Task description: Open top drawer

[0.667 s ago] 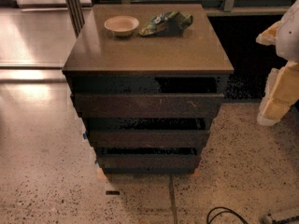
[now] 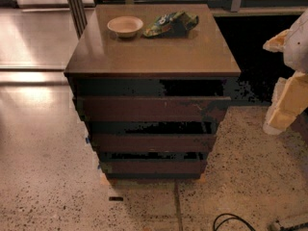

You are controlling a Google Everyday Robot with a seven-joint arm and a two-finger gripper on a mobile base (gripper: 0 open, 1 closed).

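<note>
The top drawer (image 2: pixel 153 109) is the widest dark brown front panel, just under the brown tabletop (image 2: pixel 149 52) of a small cabinet in the camera view. A dark gap shows between the panel and the tabletop; its inside is hidden. Two narrower drawer fronts (image 2: pixel 153 142) sit below it. My gripper (image 2: pixel 288 95), seen as white and tan parts, hangs at the right edge of the view, to the right of the cabinet well above tabletop height, apart from it.
A small beige bowl (image 2: pixel 125 26) and a green snack bag (image 2: pixel 171 23) lie on the back of the tabletop. Speckled floor surrounds the cabinet. A black cable (image 2: pixel 231 221) lies on the floor at the front right. A metal post (image 2: pixel 76 8) stands behind on the left.
</note>
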